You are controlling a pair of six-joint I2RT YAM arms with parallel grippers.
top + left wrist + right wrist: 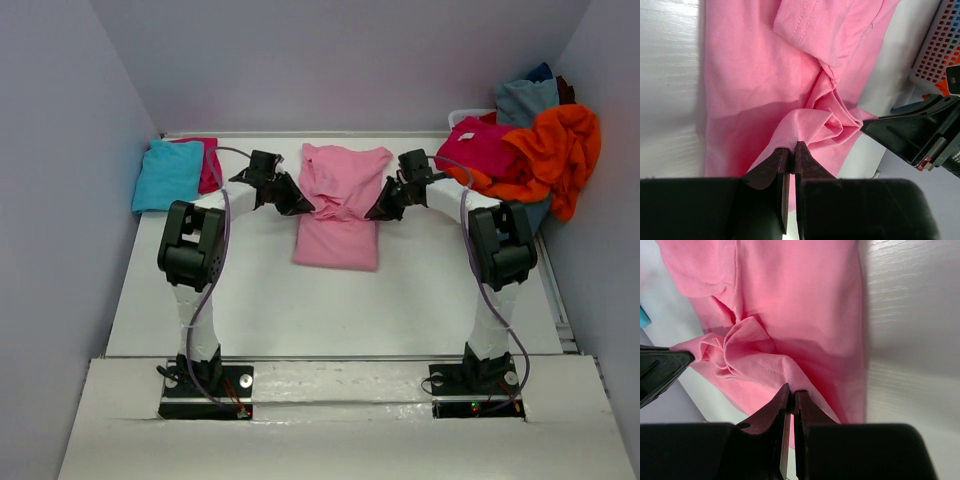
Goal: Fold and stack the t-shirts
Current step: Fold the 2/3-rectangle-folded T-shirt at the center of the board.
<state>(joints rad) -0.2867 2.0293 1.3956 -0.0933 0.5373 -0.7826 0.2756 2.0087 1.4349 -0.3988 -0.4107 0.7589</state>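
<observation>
light pink t-shirt (338, 215), turquoise t-shirt (165, 175), orange t-shirt (560, 150), white table (400, 300)

Bright even light, soft shadows (close-ups slightly blurred).

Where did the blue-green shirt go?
In the top view, the turquoise shirt lies folded at the far left corner of the table, beside the left wall, with a magenta shirt touching its right edge.
</observation>
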